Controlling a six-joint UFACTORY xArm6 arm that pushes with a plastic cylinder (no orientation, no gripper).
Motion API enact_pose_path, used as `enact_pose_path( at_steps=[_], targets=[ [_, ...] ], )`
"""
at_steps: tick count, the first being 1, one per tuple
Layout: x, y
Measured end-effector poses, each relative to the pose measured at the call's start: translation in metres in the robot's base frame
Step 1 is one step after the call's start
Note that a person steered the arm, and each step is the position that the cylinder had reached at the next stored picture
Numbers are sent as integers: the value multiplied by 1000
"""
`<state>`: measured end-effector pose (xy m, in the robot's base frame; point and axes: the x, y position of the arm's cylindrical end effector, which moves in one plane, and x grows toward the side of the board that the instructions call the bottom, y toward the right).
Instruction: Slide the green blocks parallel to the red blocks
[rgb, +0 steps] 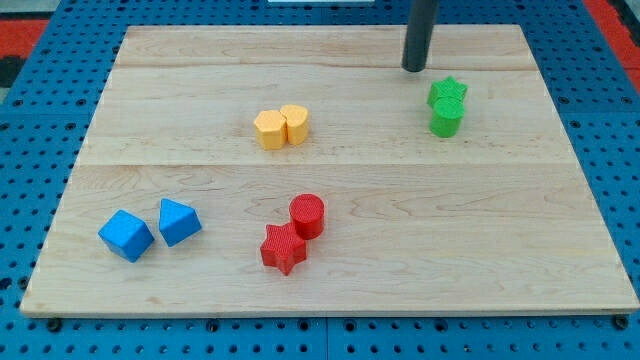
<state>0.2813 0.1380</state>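
While upright, my tip (415, 68) beside green star (449, 91)

A: Where is my tip (415, 69) sitting?
B: At ten o'clock of the green star (449, 92), which is touching the green cylinder (446, 117) at its six o'clock.

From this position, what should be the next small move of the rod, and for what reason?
Probably my tip should push down-right into the green star. My tip stands just up-left of the green pair, not clearly touching. The green cylinder sits right below the star, so they line up almost vertically, while the red cylinder and red star form a diagonal. The greens need tilting to match.
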Motion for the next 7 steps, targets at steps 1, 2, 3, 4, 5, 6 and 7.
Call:
enact_pose_path(
  at_steps=[1, 2, 3, 4, 5, 6, 7],
  targets=[
    [65, 19],
    [128, 19],
    [168, 22],
    [144, 39],
    [131, 77],
    [195, 76],
    [232, 67]
  ],
)
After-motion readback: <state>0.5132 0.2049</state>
